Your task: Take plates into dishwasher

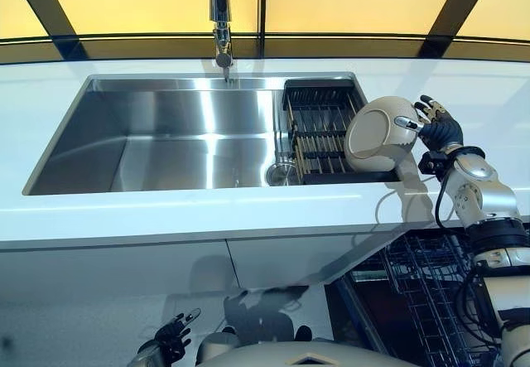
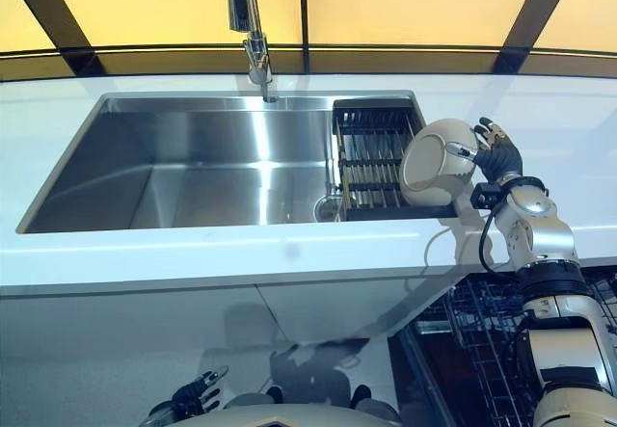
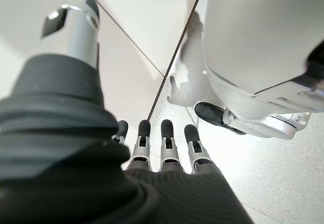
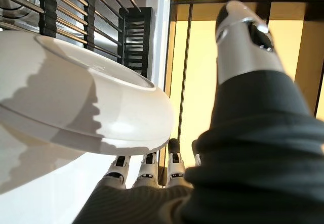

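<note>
Fingers of right hand (image 1: 436, 128) spread open beside plate (image 1: 379, 135) | tilted on edge, underside facing sink (image 1: 166, 135)

No readable text, no labels, no numbers, no signs on anything shown

This is a kitchen. A big shiny metal sink (image 1: 166, 139) sits in a white counter (image 1: 207, 214) — a tall tap (image 1: 220, 19) stands over it. A black dish rack (image 1: 319, 127) rests in the sink's right side. Below the counter, on the right, a dishwasher (image 1: 418, 301) stands open — its wire basket shows.
</note>
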You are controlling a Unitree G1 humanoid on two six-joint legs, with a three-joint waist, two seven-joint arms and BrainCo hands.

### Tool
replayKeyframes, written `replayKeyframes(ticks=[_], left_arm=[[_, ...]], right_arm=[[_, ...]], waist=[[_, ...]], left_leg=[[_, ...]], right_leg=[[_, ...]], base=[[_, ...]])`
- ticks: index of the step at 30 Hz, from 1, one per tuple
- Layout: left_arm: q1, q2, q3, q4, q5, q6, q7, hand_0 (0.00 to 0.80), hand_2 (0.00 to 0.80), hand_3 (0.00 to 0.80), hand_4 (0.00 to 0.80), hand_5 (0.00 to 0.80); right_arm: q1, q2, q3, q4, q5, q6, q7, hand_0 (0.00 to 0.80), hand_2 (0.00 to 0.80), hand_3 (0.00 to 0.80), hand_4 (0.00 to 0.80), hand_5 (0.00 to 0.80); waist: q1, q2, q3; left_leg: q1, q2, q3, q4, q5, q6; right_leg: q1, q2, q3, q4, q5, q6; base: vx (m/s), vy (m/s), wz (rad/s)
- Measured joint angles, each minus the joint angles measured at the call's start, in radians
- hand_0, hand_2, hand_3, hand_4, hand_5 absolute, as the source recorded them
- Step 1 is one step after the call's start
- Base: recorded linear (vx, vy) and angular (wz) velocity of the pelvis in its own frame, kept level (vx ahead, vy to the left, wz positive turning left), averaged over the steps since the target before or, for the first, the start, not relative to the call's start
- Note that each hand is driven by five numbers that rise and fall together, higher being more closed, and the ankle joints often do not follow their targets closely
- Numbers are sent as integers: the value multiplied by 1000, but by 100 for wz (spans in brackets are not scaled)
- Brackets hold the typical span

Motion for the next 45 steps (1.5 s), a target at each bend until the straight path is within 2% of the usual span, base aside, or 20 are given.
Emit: replayKeyframes(ticks=[7, 11, 13, 24, 45], left_arm=[[1, -2, 0, 0, 0, 0, 2, 0, 0, 0, 0, 0], [0, -8, 0, 0, -1, 0, 2, 0, 0, 0, 0, 0], [0, -10, 0, 0, -1, 0, 3, 0, 0, 0, 0, 0], [-2, -15, 0, 0, -1, -1, 7, 0, 0, 0, 0, 0], [-1, -17, 0, 1, -2, -1, 8, 0, 0, 0, 0, 0]], right_arm=[[2, 8, 0, 1, 29, 0, -41, 0, 0, 0, 0, 0], [5, 8, -1, 1, 39, 0, -69, 0, 0, 0, 0, 0], [6, 8, -1, 1, 46, -2, -82, 0, 0, 0, 0, 0], [15, 8, -17, 13, 59, -8, -92, 0, 0, 0, 0, 0], [45, 18, 2, 38, 64, 17, 24, 0, 0, 0, 0, 0]], waist=[[-19, 2, -1], [-21, 4, -2], [-22, 5, -3], [-23, 5, -3], [-21, 6, -3]], left_leg=[[0, 0, 1, 0, 0, 0], [8, 1, 7, 0, 0, 0], [11, 2, 25, 0, 0, 0], [14, 3, 34, -1, 0, 0], [8, 3, 37, -1, 0, 0]], right_leg=[[-2, 2, 1, 0, 0, 0], [-2, 3, 5, 0, 0, 0], [-2, 4, 8, 0, 1, -1], [-3, 6, 19, 0, 3, -2], [-3, 2, 19, -3, 4, -2]], base=[[0, 0, 0], [-4, 0, -2], [-8, -1, -5], [-2, -2, -1], [0, 0, 0]])
